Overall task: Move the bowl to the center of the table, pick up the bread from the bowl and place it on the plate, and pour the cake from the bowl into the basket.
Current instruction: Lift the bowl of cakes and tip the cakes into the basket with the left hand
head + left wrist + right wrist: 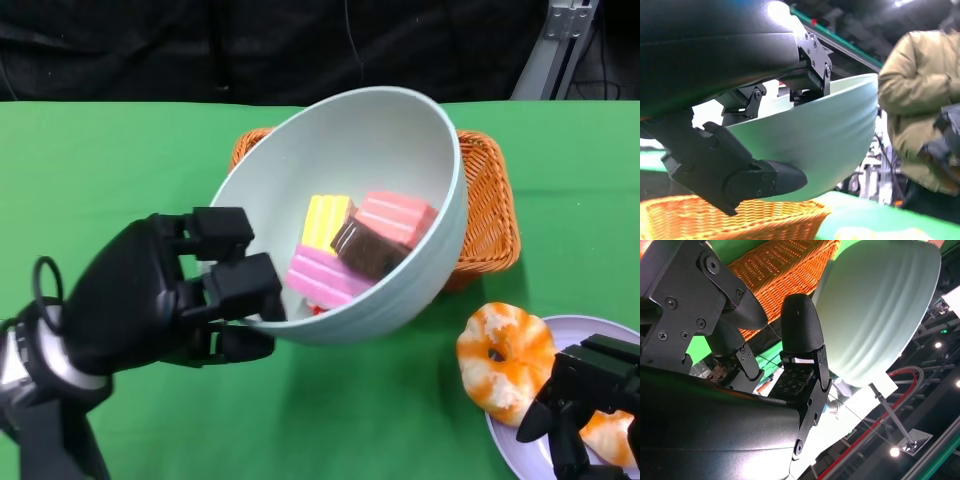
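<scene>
My left hand point(170, 295) grips the near rim of the pale green bowl point(380, 150) and holds it lifted and tilted toward me, in front of the orange wicker basket point(490, 215). Several cake blocks point(360, 250), yellow, pink and brown, lie in the bowl's low side. The left wrist view shows the left hand's fingers point(755, 180) clamped over and under the bowl point(820, 145), above the basket point(740, 220). The ring-shaped orange and white bread point(505, 360) lies on the lilac plate point(590, 330) at lower right. My right hand point(590, 400) hovers at the plate, holding nothing.
Green cloth covers the table point(100, 170). A person in a tan jacket point(920, 110) stands beside the table in the left wrist view. A silver frame post point(560, 40) rises at the back right. In the right wrist view the bowl point(880, 310) and basket point(780, 270) lie beyond the fingers.
</scene>
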Tool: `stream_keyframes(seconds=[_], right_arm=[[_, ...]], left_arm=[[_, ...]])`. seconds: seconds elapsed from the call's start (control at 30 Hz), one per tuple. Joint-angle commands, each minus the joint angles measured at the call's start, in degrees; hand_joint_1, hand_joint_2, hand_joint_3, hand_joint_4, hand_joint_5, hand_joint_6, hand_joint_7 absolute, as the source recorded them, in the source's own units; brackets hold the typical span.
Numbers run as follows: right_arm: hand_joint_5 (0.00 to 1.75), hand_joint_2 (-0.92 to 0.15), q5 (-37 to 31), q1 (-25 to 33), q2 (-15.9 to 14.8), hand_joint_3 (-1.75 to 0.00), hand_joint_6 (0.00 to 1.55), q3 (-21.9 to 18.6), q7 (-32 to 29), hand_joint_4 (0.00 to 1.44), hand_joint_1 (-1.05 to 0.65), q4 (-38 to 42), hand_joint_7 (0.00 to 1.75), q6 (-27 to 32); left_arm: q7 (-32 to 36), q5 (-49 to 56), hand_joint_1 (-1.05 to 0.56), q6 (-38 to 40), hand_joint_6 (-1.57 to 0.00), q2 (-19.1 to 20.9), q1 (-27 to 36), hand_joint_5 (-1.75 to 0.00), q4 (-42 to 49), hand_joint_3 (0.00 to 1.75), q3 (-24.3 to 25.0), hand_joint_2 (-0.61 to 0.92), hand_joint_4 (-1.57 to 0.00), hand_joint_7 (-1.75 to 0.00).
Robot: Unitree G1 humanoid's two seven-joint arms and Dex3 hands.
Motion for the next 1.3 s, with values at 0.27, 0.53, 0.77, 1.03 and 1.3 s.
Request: stream_keyframes(seconds=[0.27,0.53,0.77,1.03,1.3], right_arm=[[1.66,-0.03,-0.7,-0.5,-0.8,-1.75,0.99,-0.3,-0.6,1.04,0.0,1.6,1.4,-1.6],[1.66,-0.05,-0.9,-0.3,-0.7,-1.75,1.01,-0.2,-0.6,1.06,0.0,1.6,1.36,-1.8],[1.66,-0.03,-1.4,0.2,-0.3,-1.75,1.03,0.4,-0.5,1.06,-0.01,1.3,1.37,-1.4],[1.69,-0.04,-2.3,0.5,0.3,-1.75,1.02,1.0,-1.3,1.05,0.01,1.1,1.39,-1.4],[1.65,-0.04,-1.7,1.5,0.4,-1.75,1.0,2.1,-1.8,1.04,0.01,1.1,1.38,-1.5]], left_arm=[[-13.4,-11.2,-0.2,1.3,-0.71,-10.2,-1.0,-1.75,4.8,1.38,4.9,0.47,-1.0,-1.75],[-30.2,-23.8,-0.16,5.5,-0.8,-15.2,-1.3,-1.75,5.3,1.56,6.8,0.36,-1.03,-1.75],[-38.4,-28.6,-0.13,11.8,-0.77,-20.1,-1.4,-1.75,5.5,1.6,9.5,0.3,-0.98,-1.75],[-43.5,-32.4,-0.12,14.7,-0.78,-23.8,-1.0,-1.75,5.4,1.62,12.5,0.27,-0.98,-1.75],[-49.1,-42.9,-0.13,19.3,-0.81,-30.7,-1.5,-1.75,6.8,1.62,16.4,0.27,-1.0,-1.75]])
